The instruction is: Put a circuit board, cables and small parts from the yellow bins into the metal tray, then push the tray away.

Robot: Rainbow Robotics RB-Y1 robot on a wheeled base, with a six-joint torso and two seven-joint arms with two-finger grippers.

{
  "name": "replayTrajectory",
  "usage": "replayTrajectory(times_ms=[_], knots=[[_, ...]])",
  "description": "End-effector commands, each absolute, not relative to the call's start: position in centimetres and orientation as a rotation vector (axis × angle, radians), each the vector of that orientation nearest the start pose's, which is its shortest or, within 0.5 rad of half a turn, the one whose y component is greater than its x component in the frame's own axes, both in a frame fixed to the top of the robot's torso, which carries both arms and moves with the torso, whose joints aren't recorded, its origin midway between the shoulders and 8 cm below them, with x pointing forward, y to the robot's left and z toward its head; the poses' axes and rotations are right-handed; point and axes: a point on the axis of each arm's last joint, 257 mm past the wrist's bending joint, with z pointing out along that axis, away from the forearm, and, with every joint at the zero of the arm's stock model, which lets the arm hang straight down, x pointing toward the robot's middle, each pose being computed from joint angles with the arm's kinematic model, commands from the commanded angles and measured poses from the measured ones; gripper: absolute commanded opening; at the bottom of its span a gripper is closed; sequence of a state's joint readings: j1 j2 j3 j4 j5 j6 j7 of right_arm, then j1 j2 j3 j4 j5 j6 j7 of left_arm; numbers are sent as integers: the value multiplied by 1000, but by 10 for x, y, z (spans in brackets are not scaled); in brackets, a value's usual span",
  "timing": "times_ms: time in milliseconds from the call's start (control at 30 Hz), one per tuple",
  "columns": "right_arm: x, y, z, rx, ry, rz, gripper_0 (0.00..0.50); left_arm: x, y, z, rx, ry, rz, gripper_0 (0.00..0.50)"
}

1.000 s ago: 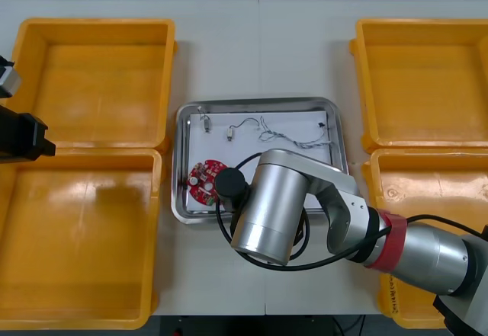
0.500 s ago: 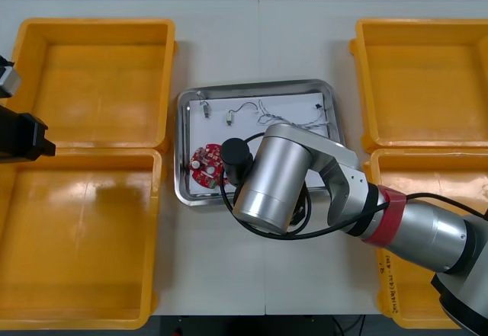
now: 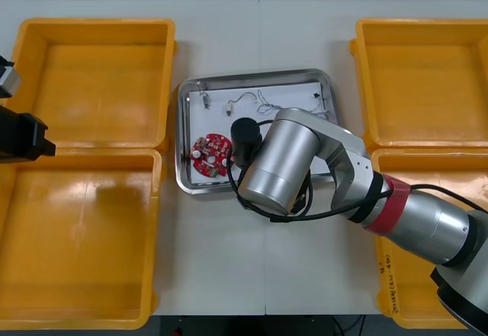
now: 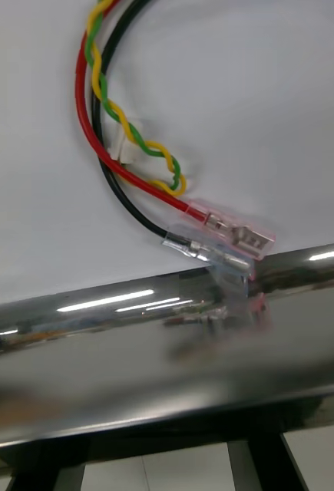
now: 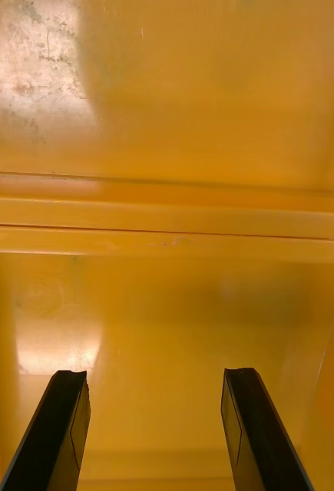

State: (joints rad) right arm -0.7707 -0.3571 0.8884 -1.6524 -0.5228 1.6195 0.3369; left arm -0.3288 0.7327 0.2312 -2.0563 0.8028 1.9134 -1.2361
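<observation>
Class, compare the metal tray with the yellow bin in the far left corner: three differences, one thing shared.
The metal tray is shiny, white inside; the yellow bin is yellow throughout. The tray is smaller and shallower than the bin. The tray holds a circuit board, cables and small metal parts, with the right gripper at its rim; the bin's floor is bare, the left gripper at its edge. Both are rimmed rectangles.

light table, metal tray at its middle, two yellow bins each side
</observation>
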Motion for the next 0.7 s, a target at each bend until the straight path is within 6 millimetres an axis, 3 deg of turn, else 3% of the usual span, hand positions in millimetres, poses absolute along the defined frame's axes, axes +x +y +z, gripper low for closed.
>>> replayTrajectory(times_ms=[33,233,700], knots=[[442,-45,-293,140,2761,47,500,410,367,-147,96,2656,61,500],[440,-41,-293,134,2769,63,500,410,367,-147,96,2656,61,500],[420,-3,-299,21,2788,111,500,410,367,-147,96,2656,61,500]])
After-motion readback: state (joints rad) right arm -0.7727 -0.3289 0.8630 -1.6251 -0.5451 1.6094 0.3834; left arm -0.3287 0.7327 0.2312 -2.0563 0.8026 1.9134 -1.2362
